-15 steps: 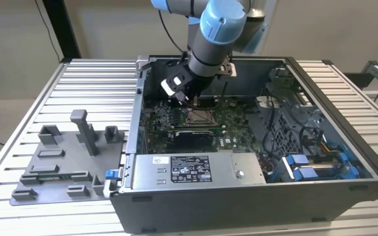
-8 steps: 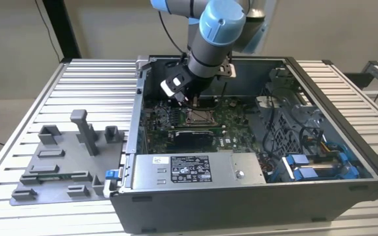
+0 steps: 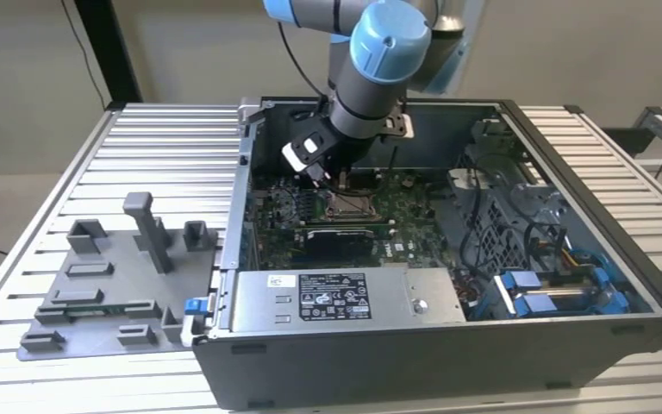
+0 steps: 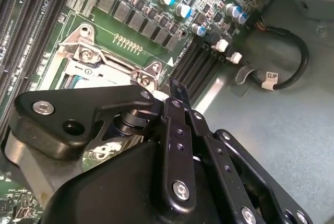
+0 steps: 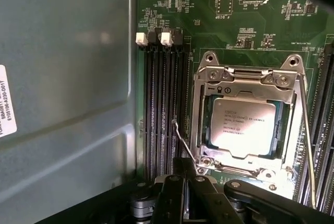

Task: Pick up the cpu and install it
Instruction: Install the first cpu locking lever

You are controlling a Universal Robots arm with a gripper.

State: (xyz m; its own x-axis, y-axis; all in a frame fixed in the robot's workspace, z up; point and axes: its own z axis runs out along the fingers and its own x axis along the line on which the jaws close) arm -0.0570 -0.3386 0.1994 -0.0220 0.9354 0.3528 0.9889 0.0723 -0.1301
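Observation:
The cpu (image 5: 242, 125), a small square chip with a pale silvery top, lies flat in the motherboard socket (image 5: 209, 75) inside its metal frame. In the first wrist view my gripper (image 5: 185, 174) hangs just beside the socket's corner, near a thin wire lever (image 5: 182, 140). Its black fingers (image 5: 175, 192) stand together, shut with nothing between them. In the exterior view the gripper (image 3: 314, 177) reaches down into the open computer case (image 3: 584, 172), right above the socket (image 3: 348, 203). The second wrist view has the gripper (image 4: 176, 91) over the socket frame (image 4: 86, 57).
A second long wire lever (image 5: 308, 140) runs along the socket's far side. Black memory slots (image 5: 159, 109) flank it. The grey power supply (image 3: 343, 297) and blue drive brackets (image 3: 538, 289) fill the case's front. A grey fixture plate with blocks (image 3: 101, 293) sits at the exterior view's left.

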